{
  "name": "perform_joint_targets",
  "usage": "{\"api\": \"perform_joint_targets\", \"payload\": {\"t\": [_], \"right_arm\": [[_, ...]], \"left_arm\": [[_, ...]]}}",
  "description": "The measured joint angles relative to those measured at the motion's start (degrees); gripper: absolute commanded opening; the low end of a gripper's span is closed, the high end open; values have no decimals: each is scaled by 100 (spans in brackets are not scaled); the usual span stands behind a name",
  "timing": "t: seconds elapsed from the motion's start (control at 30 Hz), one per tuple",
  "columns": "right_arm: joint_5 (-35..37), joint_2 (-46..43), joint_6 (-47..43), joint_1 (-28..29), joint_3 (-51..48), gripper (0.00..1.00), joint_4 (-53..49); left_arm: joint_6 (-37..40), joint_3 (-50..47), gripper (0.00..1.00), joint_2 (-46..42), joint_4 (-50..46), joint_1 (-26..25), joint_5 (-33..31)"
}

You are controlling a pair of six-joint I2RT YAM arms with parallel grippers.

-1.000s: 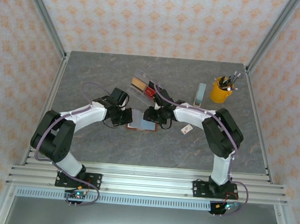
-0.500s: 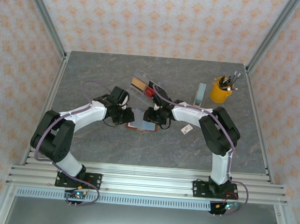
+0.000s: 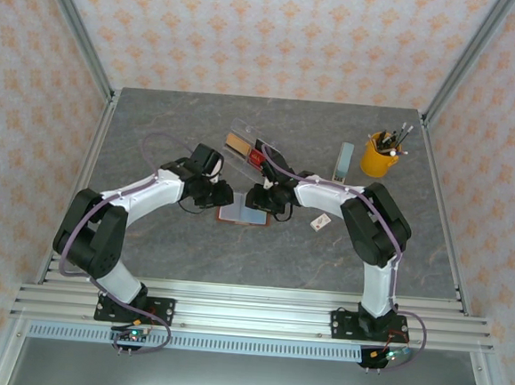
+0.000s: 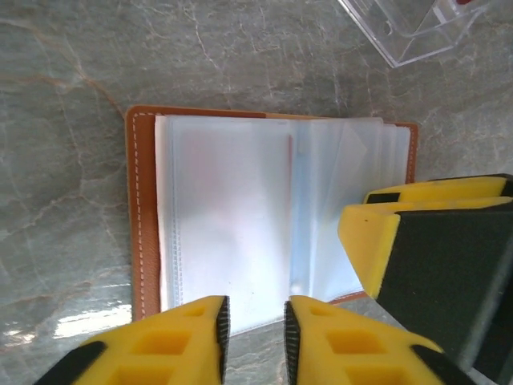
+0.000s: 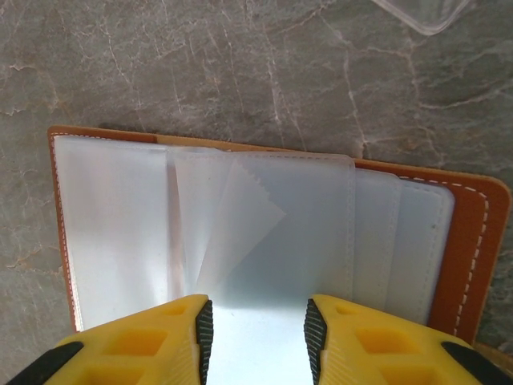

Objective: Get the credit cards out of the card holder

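Grey marble table [image 3: 279,257], brown card holder [image 4: 143,208] lying open, frosted sleeves [image 4: 228,208]

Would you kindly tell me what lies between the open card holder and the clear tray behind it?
Nothing does. In the left wrist view, only a bare strip of grey marbled table separates the card holder from the clear tray.

No legible text or number, even on the card holder [image 4: 144,241].

Both arms bend inward, left tool [image 4: 255,329] and right tool [image 5: 256,337] facing, jaws narrowly parted.
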Motion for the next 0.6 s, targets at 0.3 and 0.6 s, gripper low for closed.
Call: {"api": "perform_joint_targets", "payload": {"t": [0.3,0.6], "right_arm": [[-33,17,-2,-2,20,38,0],[-44,26,-2,-2,22,38,2]], "left_arm": [[-162,9,47,330,-9,7,-109],[-216,9,44,614,0,7,-63]]}}
